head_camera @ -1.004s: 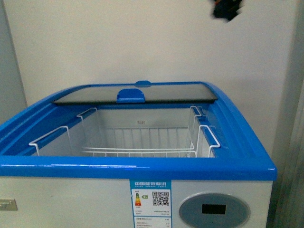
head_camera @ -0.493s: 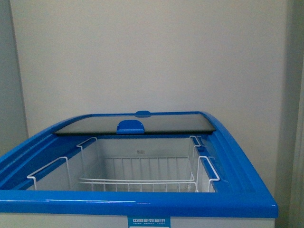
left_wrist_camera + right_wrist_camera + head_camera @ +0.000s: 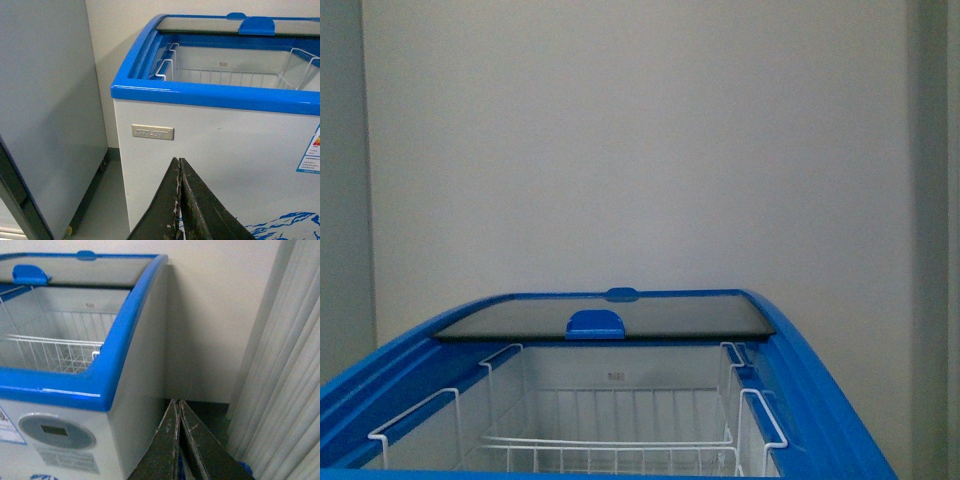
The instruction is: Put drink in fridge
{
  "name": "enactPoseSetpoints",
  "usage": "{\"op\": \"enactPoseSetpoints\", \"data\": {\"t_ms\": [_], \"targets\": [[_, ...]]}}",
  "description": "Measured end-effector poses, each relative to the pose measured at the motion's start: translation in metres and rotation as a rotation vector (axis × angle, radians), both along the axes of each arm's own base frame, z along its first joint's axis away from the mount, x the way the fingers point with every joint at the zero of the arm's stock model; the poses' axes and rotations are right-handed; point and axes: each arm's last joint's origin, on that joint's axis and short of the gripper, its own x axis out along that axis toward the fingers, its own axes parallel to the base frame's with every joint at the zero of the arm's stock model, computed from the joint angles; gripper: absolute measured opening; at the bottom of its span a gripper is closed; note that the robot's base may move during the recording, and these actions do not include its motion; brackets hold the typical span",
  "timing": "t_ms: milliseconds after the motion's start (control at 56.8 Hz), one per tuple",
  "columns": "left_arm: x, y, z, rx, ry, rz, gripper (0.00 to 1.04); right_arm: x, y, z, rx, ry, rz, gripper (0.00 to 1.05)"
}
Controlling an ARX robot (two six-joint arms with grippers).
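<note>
Closest to the fridge's [image 3: 210,135] white front wall, in the left wrist view, the left gripper [image 3: 179,200] hangs low with its two dark fingers [image 3: 162,210] pressed together, nothing between them; just above it on that wall sits a small silver nameplate [image 3: 153,132], and at the wall's lower corner a blue mountain graphic [image 3: 285,226] shows; a tall grey cabinet [image 3: 45,100] stands beside the fridge, apart from it by a narrow gap; in the right wrist view the right gripper [image 3: 179,440] is also closed tight, holding nothing, and it hangs off the fridge's other front corner; on the front wall near that corner is the oval grey control panel [image 3: 56,430] with a dark display; pale grey curtain folds [image 3: 285,370] hang beside the fridge on this side; higher up, the blue top rim [image 3: 820,400] runs around the opening, and the fridge stands open, seen in the front view in the lower part of the frame; inside the opening the white wire basket [image 3: 610,440] hangs from the rim by its hooks, and I see only wire in it; at the far end of the opening the sliding glass lid [image 3: 605,318] is pushed back, with its blue handle [image 3: 596,322] at the near edge; behind the fridge rises a plain pale wall [image 3: 640,150]; I cannot find the drink in any of the views.
</note>
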Motion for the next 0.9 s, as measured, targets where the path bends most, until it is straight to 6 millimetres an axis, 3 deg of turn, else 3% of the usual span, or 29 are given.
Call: {"op": "enactPoseSetpoints", "data": {"t_ms": [511, 898], "targets": [[0.0, 0.0, 0.0, 0.0, 0.0, 0.0, 0.03, -0.034, 0.0, -0.038, 0.0, -0.011, 0.0, 0.03], [0.0, 0.0, 0.0, 0.0, 0.0, 0.0, 0.03, -0.046, 0.0, -0.049, 0.0, -0.014, 0.0, 0.03]]}}
